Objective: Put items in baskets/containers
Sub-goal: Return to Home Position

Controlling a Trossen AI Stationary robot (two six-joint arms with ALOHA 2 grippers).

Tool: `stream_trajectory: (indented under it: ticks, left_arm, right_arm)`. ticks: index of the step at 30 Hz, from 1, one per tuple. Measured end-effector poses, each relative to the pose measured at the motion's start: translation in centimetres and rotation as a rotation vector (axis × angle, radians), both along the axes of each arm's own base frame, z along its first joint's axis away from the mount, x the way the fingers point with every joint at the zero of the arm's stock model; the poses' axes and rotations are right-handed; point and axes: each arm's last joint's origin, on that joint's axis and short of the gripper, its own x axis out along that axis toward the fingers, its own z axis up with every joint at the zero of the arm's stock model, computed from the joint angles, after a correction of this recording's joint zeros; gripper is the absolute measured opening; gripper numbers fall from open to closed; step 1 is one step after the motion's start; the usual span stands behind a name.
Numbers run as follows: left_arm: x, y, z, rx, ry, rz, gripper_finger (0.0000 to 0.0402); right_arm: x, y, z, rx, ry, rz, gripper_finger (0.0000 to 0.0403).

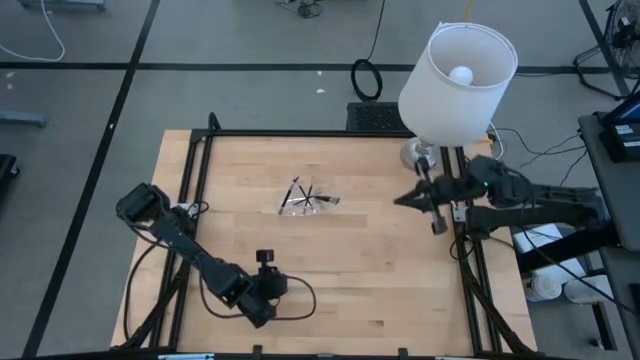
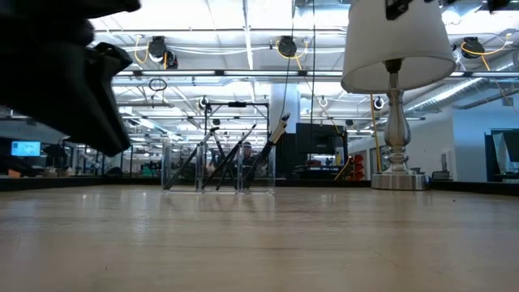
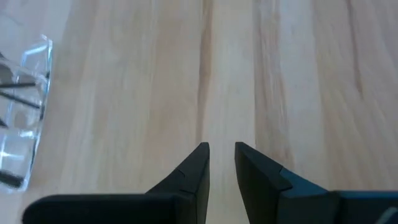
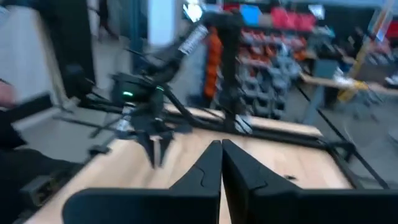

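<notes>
The clear, shallow transparent organizer (image 1: 308, 203) sits near the middle of your pale wooden table (image 1: 380, 290), with the thin black brushes (image 1: 297, 193) leaning crossed inside it; the low view shows them propped at angles (image 2: 259, 158). Your left gripper (image 1: 265, 262) is well apart from it, toward the table edge at the bottom of the high view, its fingers (image 3: 193, 168) a narrow gap apart and holding nothing. Your right gripper (image 1: 408, 200) hangs beside the white-shaded lamp (image 1: 458, 70) near the right edge, fingers pressed together and empty. Bare wood lies between organizer and both grippers.
</notes>
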Motion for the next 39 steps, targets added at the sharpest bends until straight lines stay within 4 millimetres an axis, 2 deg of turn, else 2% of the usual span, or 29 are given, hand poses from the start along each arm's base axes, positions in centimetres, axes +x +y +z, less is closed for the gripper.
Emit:
stream_trajectory:
  ticks: [5, 9, 13, 16, 19, 23, 27, 29, 31, 35, 39]
  left_arm:
    - [1.9, 1.2, 1.1, -0.013, -0.030, 0.045, 0.0085]
    - [3.8, 2.5, 3.3, 0.006, -0.047, 0.051, 0.0085]
    - [5.7, 4.0, 7.8, 0.034, -0.115, 0.006, 0.0085]
    - [6.2, 5.2, 12.5, 0.055, -0.221, -0.027, 0.0085]
    - [5.1, 7.0, 17.4, 0.111, -0.328, -0.007, 0.0065]
    - [1.1, 10.4, 23.0, 0.151, -0.476, 0.067, 0.0010]
    - [-4.2, 13.4, 26.1, 0.122, -0.597, 0.102, 0.0007]
    - [-7.1, 14.8, 26.5, 0.091, -0.661, 0.151, 0.0004]
    - [-9.7, 16.0, 26.0, 0.064, -0.725, 0.208, 0.0006]
    - [-13.1, 17.3, 21.9, 0.010, -0.795, 0.239, 0.0004]
    - [-14.9, 18.0, 16.6, -0.102, -0.917, 0.315, 0.0003]
  right_arm:
    - [-1.8, 0.4, -4.6, 0.041, -0.173, 0.072, 0.0000]
    - [-2.2, 0.2, -7.8, 0.098, -0.232, 0.059, 0.0000]
    - [-2.2, -0.1, -9.6, 0.105, -0.256, 0.006, 0.0000]
    - [-2.1, -0.3, -10.8, 0.099, -0.239, -0.041, 0.0000]
    - [-2.2, -0.3, -11.9, 0.080, -0.230, -0.046, 0.0000]
    - [-2.5, -0.2, -12.5, 0.075, -0.273, -0.040, 0.0000]
    - [-2.7, -0.2, -12.7, 0.074, -0.281, -0.041, 0.0000]
    - [-2.7, -0.3, -12.7, 0.075, -0.280, -0.049, 0.0000]
    - [-2.8, -0.4, -12.8, 0.075, -0.273, -0.058, 0.0000]
    - [-2.8, -0.7, -13.1, 0.080, -0.246, -0.079, 0.0000]
    - [-2.8, -0.8, -13.2, 0.089, -0.237, -0.091, 0.0000]
